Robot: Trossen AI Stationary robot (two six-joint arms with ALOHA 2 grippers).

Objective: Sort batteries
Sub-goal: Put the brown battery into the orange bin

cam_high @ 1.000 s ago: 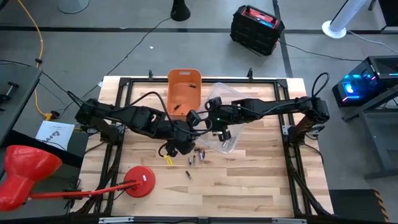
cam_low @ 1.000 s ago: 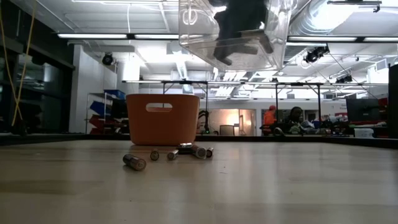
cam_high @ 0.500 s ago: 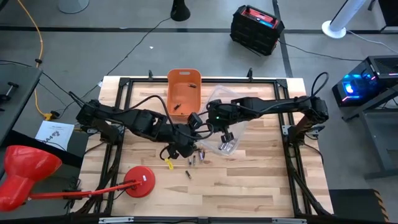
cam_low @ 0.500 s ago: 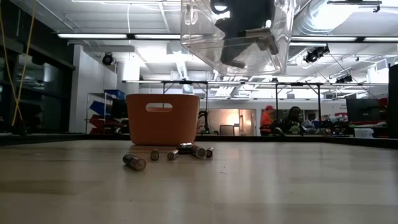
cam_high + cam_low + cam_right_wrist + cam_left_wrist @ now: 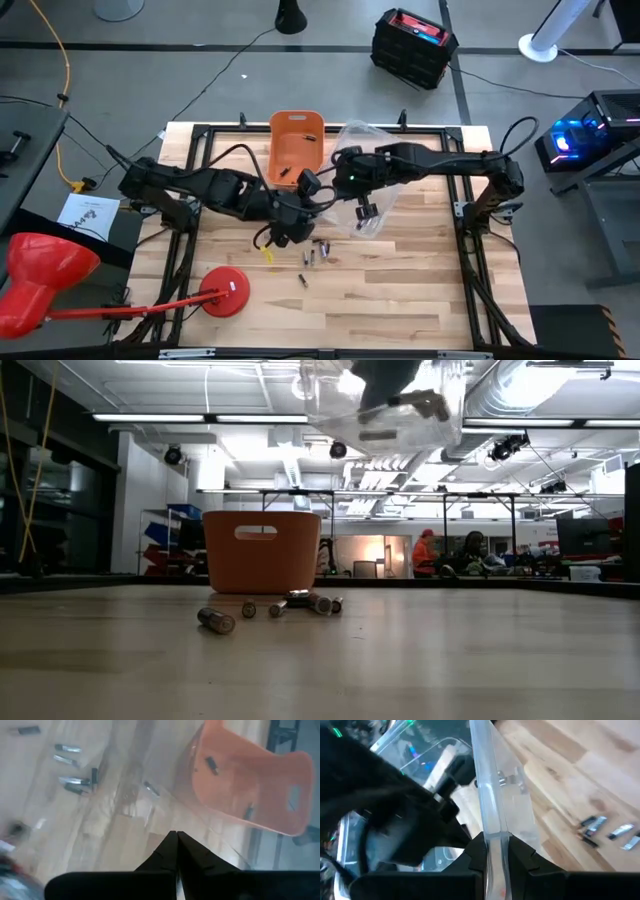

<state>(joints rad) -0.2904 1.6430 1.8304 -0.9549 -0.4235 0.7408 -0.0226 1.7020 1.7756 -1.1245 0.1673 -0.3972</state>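
Note:
A clear plastic bin (image 5: 368,175) hangs tilted in the air over the table's middle, held by my left gripper (image 5: 318,192) at its left side. In the low view the clear bin (image 5: 385,400) is high above the wood. My right gripper (image 5: 367,212) reaches into it, shut with nothing between its fingertips (image 5: 176,840). Several batteries (image 5: 314,252) lie on their sides on the wood below, seen in a loose row (image 5: 275,608) in the low view. An orange bin (image 5: 296,145) stands at the far edge with a few batteries (image 5: 212,764) in it. My left gripper pinches the clear bin's upright wall at its rim (image 5: 492,827), one finger on either face of the wall. The bin is lifted clear of the table and tilted.
A red round-based stand (image 5: 226,291) lies at the near left, a small yellow piece (image 5: 270,256) hangs at my left gripper. Black frame rails (image 5: 470,240) run along the table's sides. Bare wood lies at the near right (image 5: 400,290).
My right gripper has shut inside the clear bin and drawn a little toward the far edge. My left gripper has held the bin nearly in place. The batteries on the wood have stayed in place.

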